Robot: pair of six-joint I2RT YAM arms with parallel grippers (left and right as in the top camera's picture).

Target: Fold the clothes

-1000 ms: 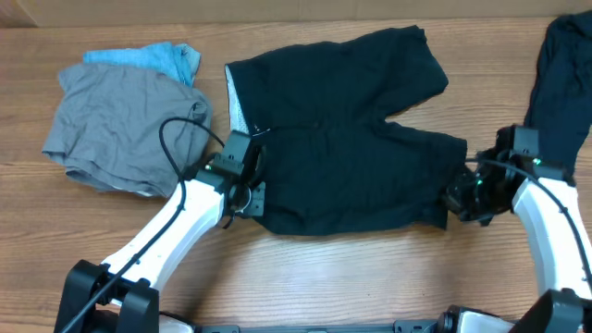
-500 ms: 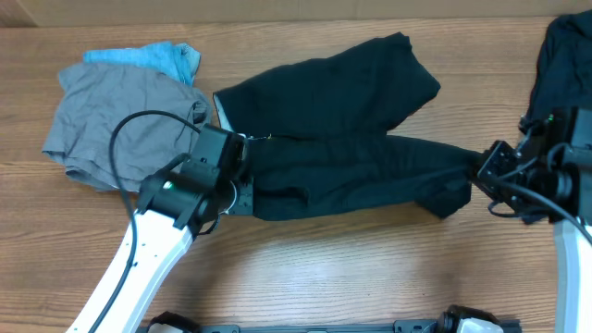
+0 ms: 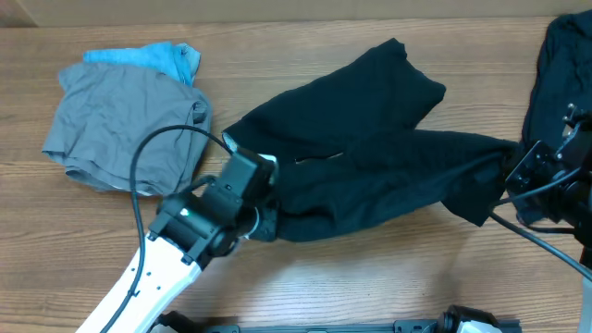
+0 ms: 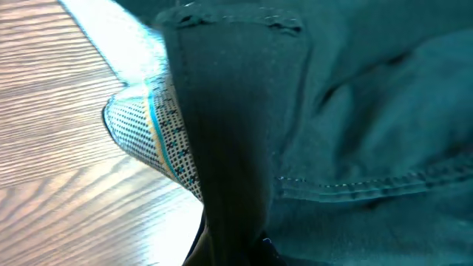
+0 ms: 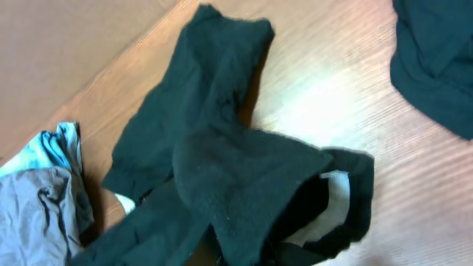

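The black shorts (image 3: 361, 139) hang stretched between my two grippers, the far leg still lying on the table. My left gripper (image 3: 260, 219) is shut on the waistband corner. In the left wrist view the black cloth (image 4: 355, 111) hides the fingers, and the pale mesh lining (image 4: 151, 129) shows beside it. My right gripper (image 3: 514, 176) is shut on the near leg's hem. In the right wrist view the shorts (image 5: 222, 162) drape from the jaws, with pale lining (image 5: 336, 196) showing inside the leg opening.
A grey garment (image 3: 120, 120) lies at the left with a light-blue one (image 3: 153, 57) behind it; both also show in the right wrist view, grey (image 5: 33, 210) and light-blue (image 5: 44, 151). Another black garment (image 3: 564, 65) lies at the right edge (image 5: 436, 59).
Both grippers have lifted the near edge of the shorts off the table. The right gripper moved right and away; the left gripper moved right. The shorts are now bunched and slanted.
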